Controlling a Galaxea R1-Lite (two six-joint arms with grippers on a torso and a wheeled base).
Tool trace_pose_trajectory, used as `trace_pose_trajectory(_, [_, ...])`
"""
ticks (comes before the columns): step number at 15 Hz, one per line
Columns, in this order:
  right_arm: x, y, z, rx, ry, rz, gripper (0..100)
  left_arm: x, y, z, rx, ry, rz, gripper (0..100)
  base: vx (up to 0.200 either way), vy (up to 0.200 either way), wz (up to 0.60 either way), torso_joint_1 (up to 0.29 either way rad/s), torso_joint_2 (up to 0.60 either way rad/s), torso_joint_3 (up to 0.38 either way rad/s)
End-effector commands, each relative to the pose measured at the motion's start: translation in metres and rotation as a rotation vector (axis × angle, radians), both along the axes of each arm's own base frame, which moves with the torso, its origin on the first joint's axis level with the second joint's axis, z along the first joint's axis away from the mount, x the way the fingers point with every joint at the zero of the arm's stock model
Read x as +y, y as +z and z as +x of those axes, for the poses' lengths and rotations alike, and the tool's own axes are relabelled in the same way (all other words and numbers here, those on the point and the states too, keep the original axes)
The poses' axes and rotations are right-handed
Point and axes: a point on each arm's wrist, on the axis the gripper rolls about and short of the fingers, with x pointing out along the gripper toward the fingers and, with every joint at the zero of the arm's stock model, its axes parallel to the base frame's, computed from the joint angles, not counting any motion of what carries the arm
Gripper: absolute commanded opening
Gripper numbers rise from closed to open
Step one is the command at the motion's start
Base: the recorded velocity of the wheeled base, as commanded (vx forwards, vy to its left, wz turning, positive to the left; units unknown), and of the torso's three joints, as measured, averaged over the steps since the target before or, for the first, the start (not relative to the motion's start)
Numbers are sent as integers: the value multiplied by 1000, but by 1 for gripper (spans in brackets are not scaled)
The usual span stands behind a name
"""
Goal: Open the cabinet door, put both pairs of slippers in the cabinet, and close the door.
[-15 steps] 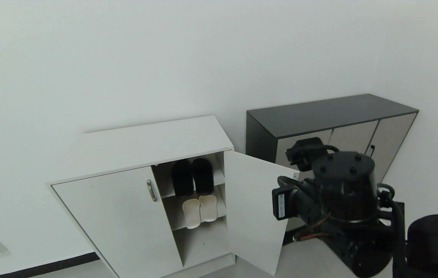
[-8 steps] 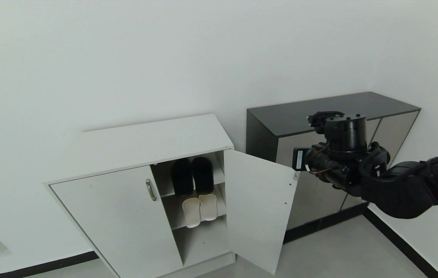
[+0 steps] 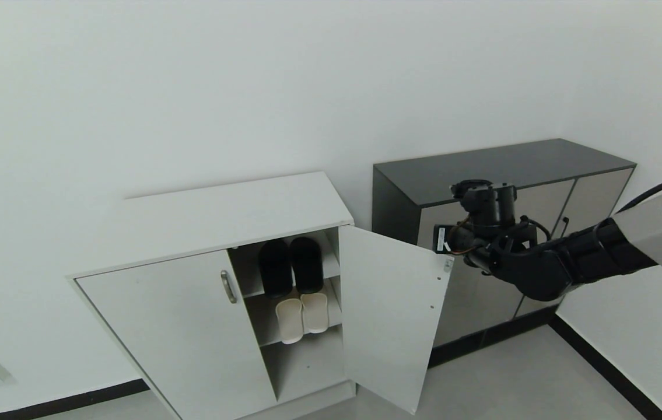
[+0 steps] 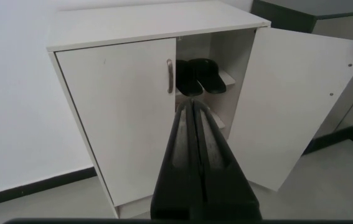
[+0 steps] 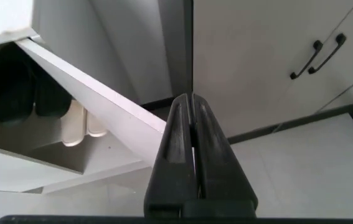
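Note:
The white cabinet (image 3: 231, 204) has its right door (image 3: 392, 315) swung open and its left door shut. Black slippers (image 3: 291, 265) lie on the upper shelf, and cream slippers (image 3: 303, 316) on the shelf below. My right arm's wrist (image 3: 482, 224) is stretched out beside the open door's top outer corner, on its outer side. In the right wrist view the right gripper (image 5: 192, 99) is shut and empty above the door's top edge (image 5: 101, 99). The left gripper (image 4: 190, 104) is shut and empty, facing the cabinet front near the black slippers (image 4: 201, 74).
A dark cabinet (image 3: 500, 166) with grey doors and black handles (image 5: 316, 56) stands right of the white one, just behind my right arm. The left door's metal handle (image 3: 229, 287) sticks out. Bare floor (image 3: 500, 373) lies in front of both cabinets.
My right arm has swung from close under the head camera out and forward to the open door's top outer corner. The door and both pairs of slippers have not moved.

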Motion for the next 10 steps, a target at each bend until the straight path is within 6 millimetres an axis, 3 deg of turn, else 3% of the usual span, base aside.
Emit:
trace_pose_trajectory(1, [2,-20,15,34,-10,-17,0,0,0,0,0,0,0,0,0,0,0,0,0,0])
trace_pose_trajectory(10, [11,-40,30,77,-7,-36,0,0,0,0,2,0,0,0,0,0,0,0,0,0])
